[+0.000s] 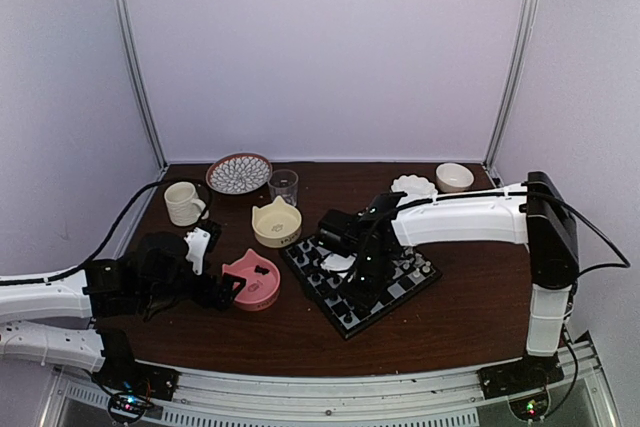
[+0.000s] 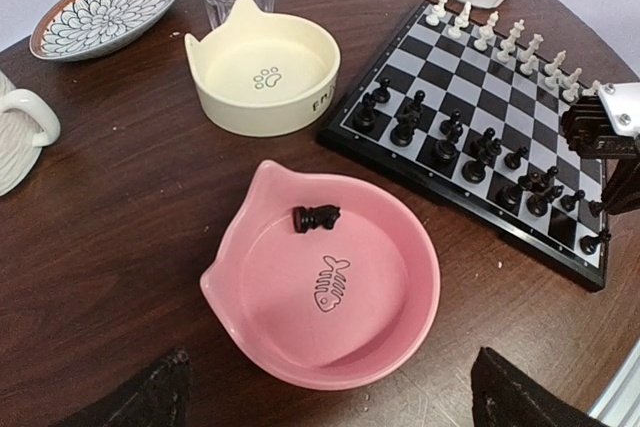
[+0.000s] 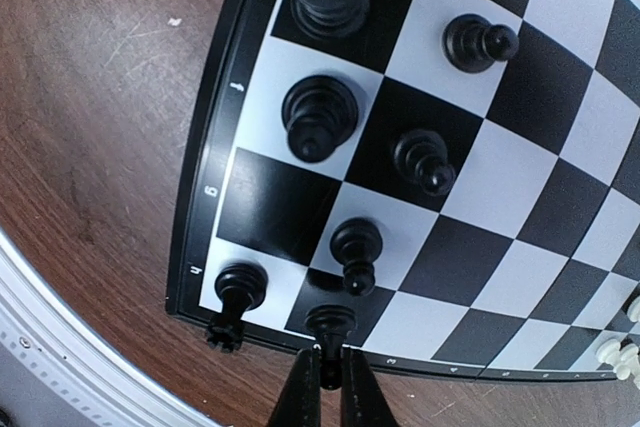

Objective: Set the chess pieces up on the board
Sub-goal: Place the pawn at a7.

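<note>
Now, right tool [image 3: 322, 382]: closed on a black chess piece [image 3: 330, 323] by the board's [image 3: 270, 217] corner.
Left tool [image 2: 335, 392]: wide open over pink bowl [image 2: 400, 247].

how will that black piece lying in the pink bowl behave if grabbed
The black piece looks tiny and hard, so probably light and stiff. Lying on its side on the glossy floor of the pink bowl, it may skid or roll if nudged. Its small shape could slip from the jaws.

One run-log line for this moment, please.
left gripper: open, aimed at pink bowl | loose piece: lying in bowl | right gripper: shut on black piece at board edge
</note>
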